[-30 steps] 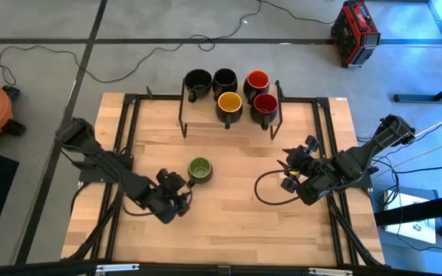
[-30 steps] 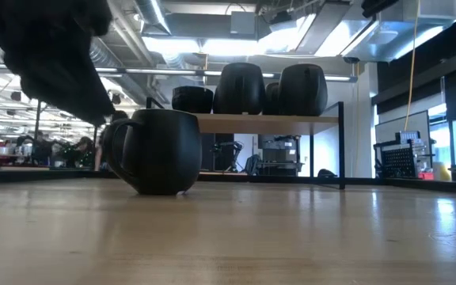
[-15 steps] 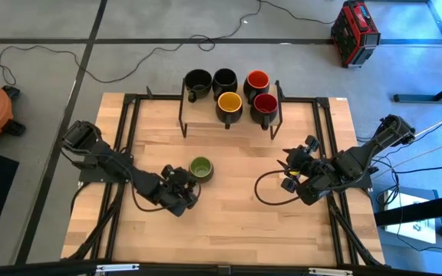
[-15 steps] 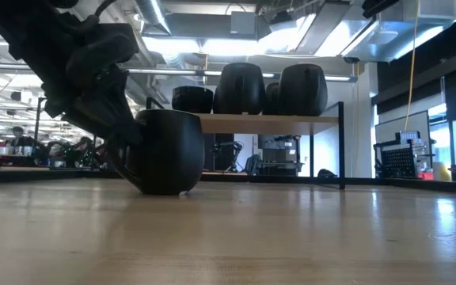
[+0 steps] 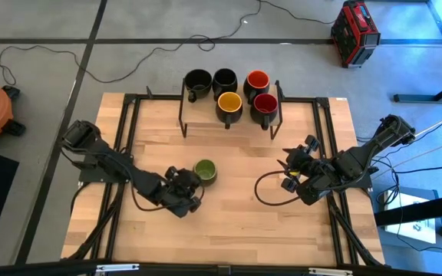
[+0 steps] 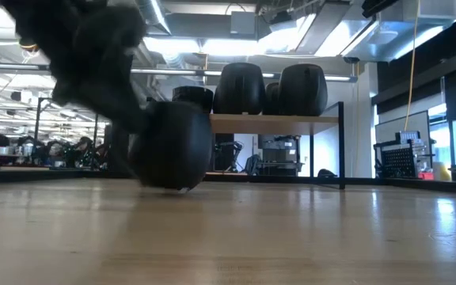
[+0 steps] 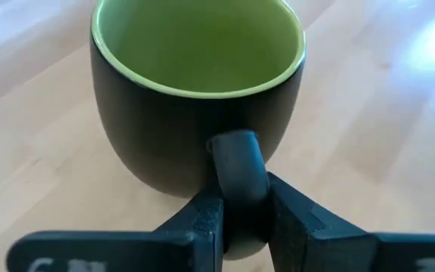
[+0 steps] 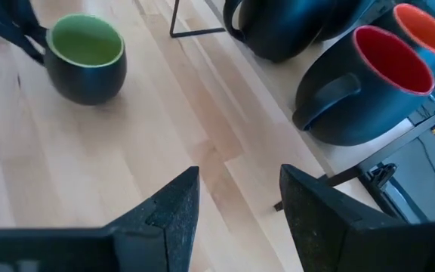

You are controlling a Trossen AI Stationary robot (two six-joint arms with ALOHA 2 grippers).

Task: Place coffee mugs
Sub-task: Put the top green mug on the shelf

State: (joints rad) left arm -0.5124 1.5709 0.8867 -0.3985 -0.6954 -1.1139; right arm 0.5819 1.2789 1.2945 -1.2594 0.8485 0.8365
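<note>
Green-lined mug (image 5: 204, 172): black outside, held slightly tipped just above the wooden table (image 5: 236, 222), left of centre and well short of the rack. Its handle (image 7: 236, 162) points toward the left gripper (image 5: 189, 186), whose two fingers (image 7: 202, 219) are clamped on either side of that handle; the low view shows the mug (image 6: 171, 145) low over the table with the dark arm across its left side.

Rack (image 5: 229, 115): a black-framed wooden shelf at the far edge of the table, carrying five mugs. Back row: black-lined mug (image 5: 197, 81), second black-lined mug (image 5: 225, 79), orange-red-lined mug (image 5: 257, 80). Front row: yellow-lined mug (image 5: 229, 103), dark-red-lined mug (image 5: 265, 105).

Right gripper (image 5: 292, 170): waits over the right part of the table, near its edge, well apart from every mug; its jaws stand apart with nothing between them, bare wood showing in the gap (image 8: 236, 204).

Beyond the table: red case (image 5: 354, 32) on the grey floor.
</note>
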